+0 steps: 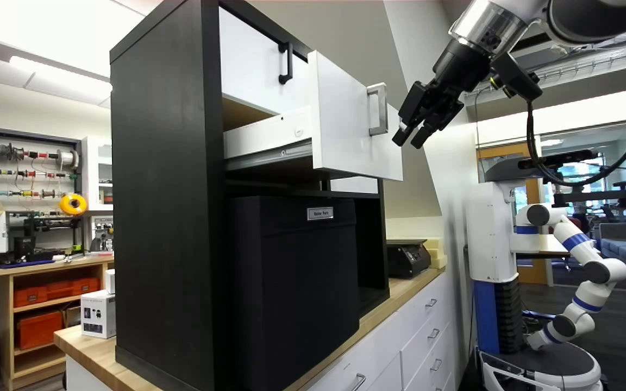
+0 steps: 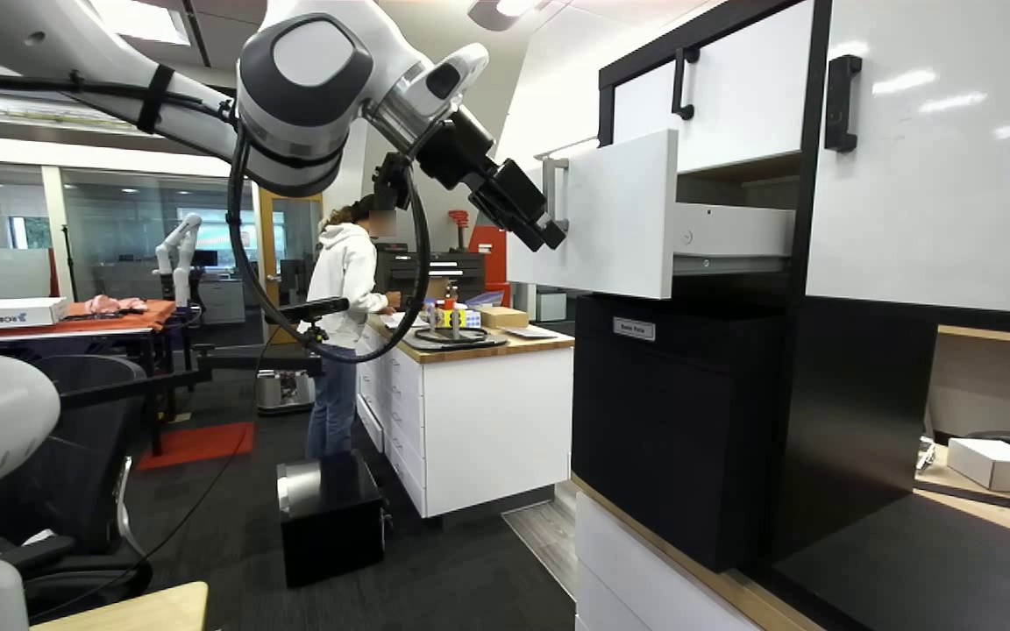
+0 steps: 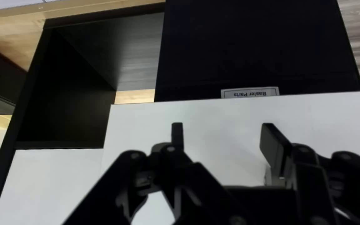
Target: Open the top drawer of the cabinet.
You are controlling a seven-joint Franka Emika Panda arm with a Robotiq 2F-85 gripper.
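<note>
The top drawer point(image 1: 343, 125) is a wide white front with a grey bar handle point(image 1: 381, 108). It stands pulled out of the black cabinet point(image 1: 161, 190), its side and metal rail showing. The drawer also shows open in an exterior view point(image 2: 615, 219) and fills the middle of the wrist view point(image 3: 217, 125). My gripper point(image 1: 409, 139) is in front of the drawer, apart from the handle. It overlaps the handle's lower end in an exterior view point(image 2: 551, 235). In the wrist view point(image 3: 222, 134) its fingers are spread with nothing between them; part of the handle shows behind one finger.
The uppermost white front point(image 1: 258, 60) with a black handle is shut above the drawer. A black bin point(image 1: 307, 271) with a label sits below it. A large white door point(image 2: 943, 158) adjoins. A cable loop point(image 2: 422, 254) hangs from the arm. A person point(image 2: 347, 289) stands at a farther counter.
</note>
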